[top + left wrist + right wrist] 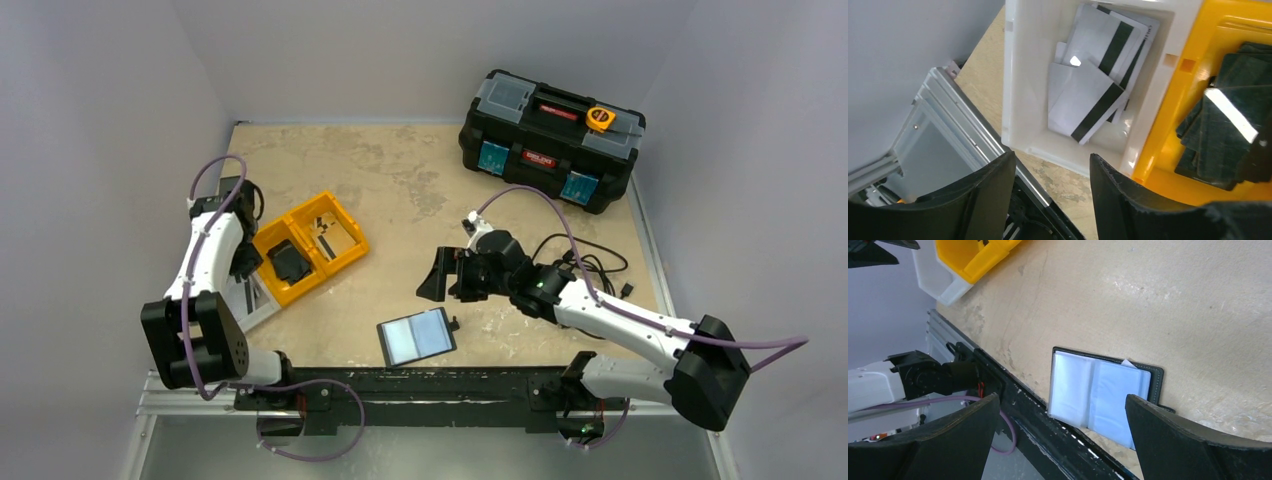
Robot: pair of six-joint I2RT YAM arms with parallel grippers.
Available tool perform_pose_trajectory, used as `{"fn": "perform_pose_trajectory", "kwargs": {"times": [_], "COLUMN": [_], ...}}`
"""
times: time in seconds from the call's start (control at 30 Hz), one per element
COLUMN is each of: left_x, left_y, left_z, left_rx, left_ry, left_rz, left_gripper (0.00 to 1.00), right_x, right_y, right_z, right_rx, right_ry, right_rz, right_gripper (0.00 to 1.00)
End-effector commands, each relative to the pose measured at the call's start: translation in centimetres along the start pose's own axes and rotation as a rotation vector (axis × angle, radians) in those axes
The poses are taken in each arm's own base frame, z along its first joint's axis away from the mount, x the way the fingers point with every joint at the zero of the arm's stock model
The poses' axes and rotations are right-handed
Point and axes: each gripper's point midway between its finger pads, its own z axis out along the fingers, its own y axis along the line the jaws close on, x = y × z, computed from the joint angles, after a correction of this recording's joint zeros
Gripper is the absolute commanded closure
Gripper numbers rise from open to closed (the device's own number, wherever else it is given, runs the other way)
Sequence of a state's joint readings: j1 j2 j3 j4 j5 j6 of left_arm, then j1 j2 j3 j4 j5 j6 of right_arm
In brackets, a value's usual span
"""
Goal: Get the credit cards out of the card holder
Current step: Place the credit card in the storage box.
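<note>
My left claw (1050,157) hangs released and empty over cards (1088,95) in the white bin (1018,75), well left of the holder (1100,395); my right claw (1062,399) gapes above the holder, spread open on the bench (1148,300); unpinned, it may lift with a card.

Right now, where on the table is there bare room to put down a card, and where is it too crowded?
Bare: the back of the table between the orange bins and the toolbox; also the strip between the bins and the card holder. Crowded: the cables on the right side.
</note>
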State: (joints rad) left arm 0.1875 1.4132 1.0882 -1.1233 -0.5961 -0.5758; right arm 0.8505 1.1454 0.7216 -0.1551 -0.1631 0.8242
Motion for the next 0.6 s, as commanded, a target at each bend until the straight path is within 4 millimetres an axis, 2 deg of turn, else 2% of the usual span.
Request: {"fn": "perform_pose_trajectory", "kwargs": {"times": [0.0, 0.1, 0.13, 0.23, 0.33, 0.43, 0.5, 0.57], "left_x": [-0.8, -0.4, -0.1, 1.5, 4.4, 7.9, 10.0, 11.6], "left_y": [-0.8, -1.8, -2.7, -5.2, -7.6, -9.3, -10.2, -10.8], "left_z": [-1.9, -3.7, -4.4, -8.0, -11.6, -13.7, -14.4, -14.1], "left_rx": [0.142, 0.284, 0.358, 0.631, 0.870, 0.988, 1.056, 1.098], "left_ry": [-0.057, -0.078, -0.076, -0.079, -0.069, -0.053, -0.003, 0.043], "left_rz": [-0.036, -0.055, -0.049, -0.010, 0.083, 0.186, 0.212, 0.207], "left_gripper": [0.42, 0.41, 0.41, 0.41, 0.41, 0.41, 0.41, 0.41], "right_x": [-0.9, -0.5, -0.3, 0.6, 2.5, 3.8, 4.6, 5.3], "right_y": [-0.2, -0.6, -0.7, -0.3, -0.1, 0.3, 0.8, 1.2], "right_z": [0.1, 0.3, 0.5, 1.2, 2.3, 3.4, 4.2, 4.9], "right_rx": [0.046, 0.085, 0.100, 0.170, 0.275, 0.327, 0.346, 0.376], "right_ry": [-0.035, -0.036, -0.033, -0.023, 0.007, 0.022, 0.033, 0.041], "right_rz": [-0.030, -0.043, -0.052, -0.098, -0.157, -0.184, -0.207, -0.234], "right_gripper": [0.01, 0.01, 0.01, 0.01, 0.03, 0.09, 0.11, 0.12]}}
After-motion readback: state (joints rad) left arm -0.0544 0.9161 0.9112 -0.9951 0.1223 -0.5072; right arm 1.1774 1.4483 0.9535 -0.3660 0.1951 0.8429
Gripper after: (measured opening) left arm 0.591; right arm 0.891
